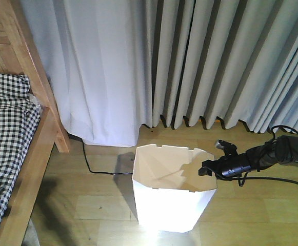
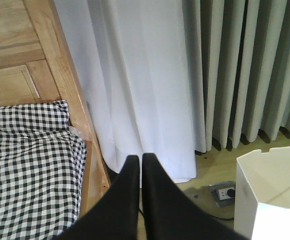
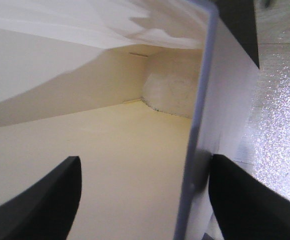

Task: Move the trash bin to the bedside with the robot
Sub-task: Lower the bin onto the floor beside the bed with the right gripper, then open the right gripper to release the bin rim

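Observation:
The white trash bin (image 1: pixel 174 205) stands upright on the wooden floor, right of the bed (image 1: pixel 10 133) with checkered bedding and a light-brown frame, a gap of floor between them. My right gripper (image 1: pixel 207 169) is at the bin's right rim. In the right wrist view the right gripper (image 3: pixel 145 159) is open and straddles the bin wall (image 3: pixel 199 100), one finger inside, the other against the outside. My left gripper (image 2: pixel 137 159) is shut and empty, held in the air.
Grey-white curtains (image 1: pixel 190 61) hang to the floor behind the bin. A black cable (image 1: pixel 95 166) runs across the floor from the curtain toward the bin. A floor socket (image 2: pixel 224 192) sits just left of the bin. The bed's wooden post (image 1: pixel 36 77) stands at the left.

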You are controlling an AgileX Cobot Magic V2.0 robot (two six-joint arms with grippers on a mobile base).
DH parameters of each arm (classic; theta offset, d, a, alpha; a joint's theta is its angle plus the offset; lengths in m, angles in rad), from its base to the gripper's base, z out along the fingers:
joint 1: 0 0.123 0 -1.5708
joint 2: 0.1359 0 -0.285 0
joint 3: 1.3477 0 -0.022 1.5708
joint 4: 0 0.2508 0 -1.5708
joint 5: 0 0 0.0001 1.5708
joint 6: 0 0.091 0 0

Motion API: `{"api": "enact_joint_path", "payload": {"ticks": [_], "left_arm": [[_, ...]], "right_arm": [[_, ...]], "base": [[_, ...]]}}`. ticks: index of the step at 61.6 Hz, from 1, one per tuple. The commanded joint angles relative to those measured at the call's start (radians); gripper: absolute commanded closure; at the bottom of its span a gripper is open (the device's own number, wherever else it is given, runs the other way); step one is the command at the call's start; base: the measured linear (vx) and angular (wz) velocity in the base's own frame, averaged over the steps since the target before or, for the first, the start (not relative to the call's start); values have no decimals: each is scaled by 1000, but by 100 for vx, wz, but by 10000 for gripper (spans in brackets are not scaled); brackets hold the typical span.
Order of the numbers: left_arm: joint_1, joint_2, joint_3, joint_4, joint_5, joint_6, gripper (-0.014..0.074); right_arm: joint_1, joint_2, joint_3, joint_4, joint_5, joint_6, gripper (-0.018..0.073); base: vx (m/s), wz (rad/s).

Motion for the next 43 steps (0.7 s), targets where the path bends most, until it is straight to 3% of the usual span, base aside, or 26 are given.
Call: {"api": "enact_joint_path", "payload": {"ticks": [1, 8, 17, 27, 37, 43], "left_arm": [[0, -20, 18, 0, -69, -5, 603], [0, -20, 18, 0, -69, -5, 603], [0, -20, 18, 0, -69, -5, 603], [0, -20, 18, 0, -69, -5, 603], [0, -20, 18, 0, -69, -5, 603], [0, -20, 18, 0, -69, -5, 603]], "right_arm": [[-2, -78, -12, 4, 75, -9, 47], [-4, -78, -12, -37, 128, -3, 47], [-4, -81, -12, -14, 97, -4, 47], [-1, -117, -12, -94, 85, 18, 47], [-1, -166, 41, -124, -34, 129, 47], [0, -203, 119, -129, -135, 134, 47]], "base": [[0, 0], [0, 0], [0, 0], [0, 0], [0, 0], [0, 0]]}}
